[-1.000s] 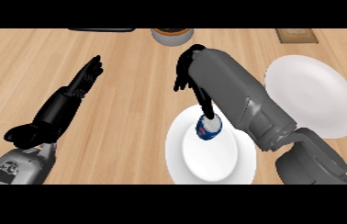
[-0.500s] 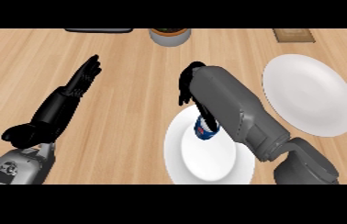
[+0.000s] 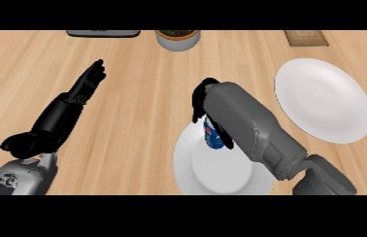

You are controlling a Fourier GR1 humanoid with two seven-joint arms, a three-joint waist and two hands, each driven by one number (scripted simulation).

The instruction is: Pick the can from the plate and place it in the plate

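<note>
Head view: my right hand [image 3: 203,101] curled down over can [image 3: 212,137], fingers not yet closed on it; can upright on near plate [image 3: 215,175]. Grasp step, I judge. Next: lift, carry right to far plate [image 3: 323,100]. Left hand [image 3: 84,85] spread flat, held up over bench [image 3: 143,71] at left.

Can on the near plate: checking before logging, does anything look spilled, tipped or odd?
Nothing stands out. The can stands upright on the near plate, the right robot hand curled over it. No spill shows.
</note>
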